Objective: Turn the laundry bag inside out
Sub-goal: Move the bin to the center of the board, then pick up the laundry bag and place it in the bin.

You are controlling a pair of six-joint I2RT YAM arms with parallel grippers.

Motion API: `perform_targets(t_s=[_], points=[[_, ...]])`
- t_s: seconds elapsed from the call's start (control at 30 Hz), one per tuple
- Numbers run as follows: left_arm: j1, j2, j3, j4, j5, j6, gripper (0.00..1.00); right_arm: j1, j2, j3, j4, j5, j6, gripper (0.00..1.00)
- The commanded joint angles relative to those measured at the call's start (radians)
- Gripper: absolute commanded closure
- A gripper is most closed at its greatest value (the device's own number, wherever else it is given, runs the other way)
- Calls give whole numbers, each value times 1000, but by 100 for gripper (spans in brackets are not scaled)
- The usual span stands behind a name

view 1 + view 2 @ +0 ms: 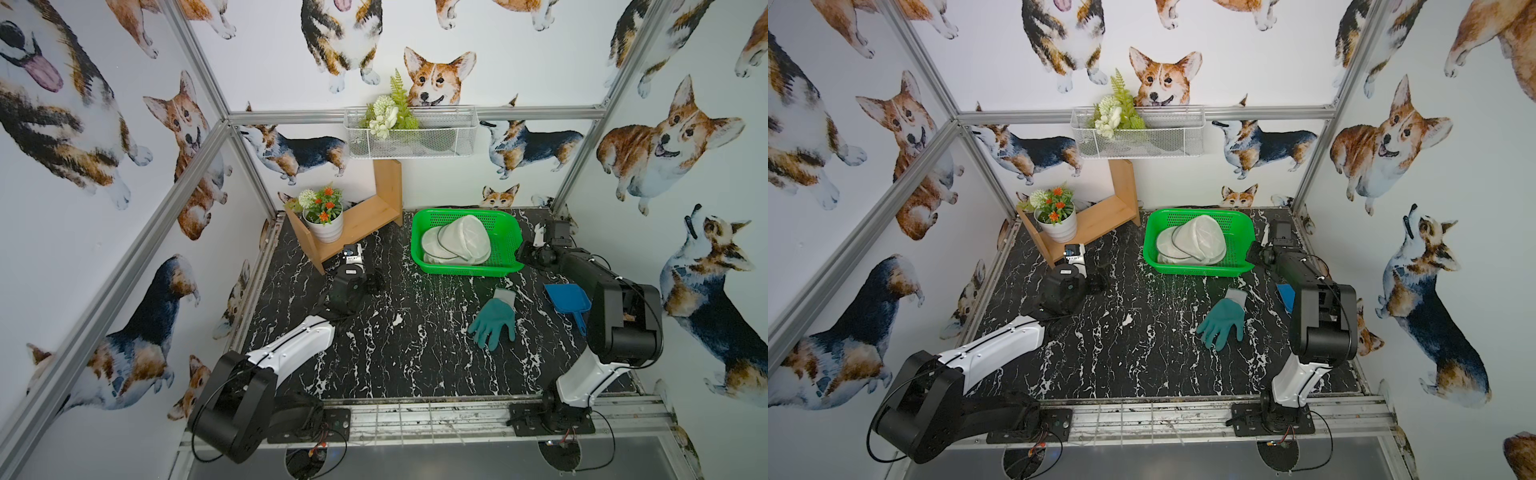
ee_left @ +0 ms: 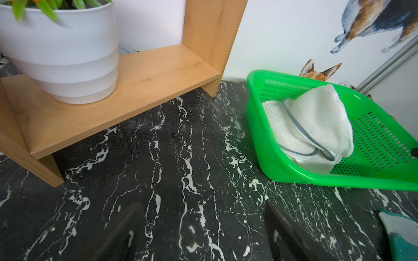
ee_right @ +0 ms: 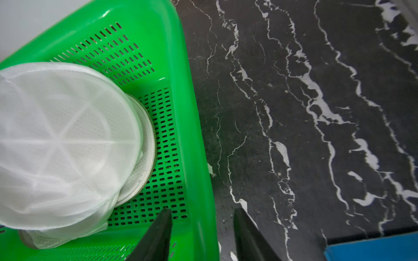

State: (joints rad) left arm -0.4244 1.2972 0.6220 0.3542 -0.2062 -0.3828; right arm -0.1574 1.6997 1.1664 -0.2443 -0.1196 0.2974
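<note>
The laundry bag (image 1: pixel 455 245) (image 1: pixel 1192 244) is a white mesh bag with a grey hoop, lying crumpled in a green basket (image 1: pixel 465 271) at the back right of the table. The left wrist view shows the bag (image 2: pixel 316 126) in that basket (image 2: pixel 294 172), well ahead of my left gripper (image 2: pixel 203 226). That gripper is open over bare marble, near the wooden shelf (image 1: pixel 376 280). My right gripper (image 3: pixel 201 218) (image 1: pixel 524 252) is open astride the basket's right wall (image 3: pixel 181 90), one finger inside and one outside. The bag (image 3: pixel 63 146) lies apart from it.
A teal glove (image 1: pixel 494 320) lies on the marble in front of the basket. A blue dustpan (image 1: pixel 567 299) sits under the right arm. A wooden shelf (image 1: pixel 361 216) with a white flower pot (image 1: pixel 324 226) stands at the back left. A wire basket (image 1: pixel 411 133) hangs on the back wall.
</note>
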Motion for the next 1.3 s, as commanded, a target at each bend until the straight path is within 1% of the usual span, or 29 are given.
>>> perform_targets(t_s=[0.0, 0.07, 0.1, 0.17, 0.27, 0.33, 0.4, 0.47, 0.53, 0.7, 0.87, 1.0, 1.03, 1.2, 1.27], points=[[1, 11, 24, -18, -53, -61, 10, 7, -50, 51, -64, 124, -28, 38], [1, 19, 35, -38, -82, -88, 9, 25, -96, 67, -48, 155, -51, 29], [2, 27, 42, -46, -96, -103, 9, 46, -112, 77, -43, 167, -68, 22], [5, 45, 58, -61, -113, -132, 9, 110, -121, 111, -48, 181, -99, 22], [13, 75, 76, -67, -114, -174, 8, 255, -92, 164, -41, 199, -142, 25], [17, 91, 82, -64, -111, -195, 8, 360, -61, 184, -2, 224, -203, 30], [22, 101, 88, -67, -106, -213, 9, 462, -28, 191, 62, 281, -282, 32], [25, 105, 88, -70, -102, -225, 8, 529, 11, 199, 119, 323, -319, 34], [28, 105, 83, -72, -100, -230, 9, 571, 63, 225, 151, 368, -326, 36], [33, 91, 63, -80, -99, -240, 9, 629, 253, 373, 95, 452, -301, 36], [40, 65, 46, -82, -103, -241, 9, 668, 377, 466, 74, 501, -322, 36], [47, 50, 35, -89, -104, -238, 9, 673, 444, 519, 48, 551, -313, 36], [50, 46, 32, -90, -103, -235, 9, 673, 459, 527, 45, 560, -314, 40], [63, 28, 25, -96, -98, -226, 10, 675, 515, 561, 27, 616, -313, 44], [68, 24, 23, -98, -92, -222, 10, 674, 526, 567, 24, 634, -310, 47]])
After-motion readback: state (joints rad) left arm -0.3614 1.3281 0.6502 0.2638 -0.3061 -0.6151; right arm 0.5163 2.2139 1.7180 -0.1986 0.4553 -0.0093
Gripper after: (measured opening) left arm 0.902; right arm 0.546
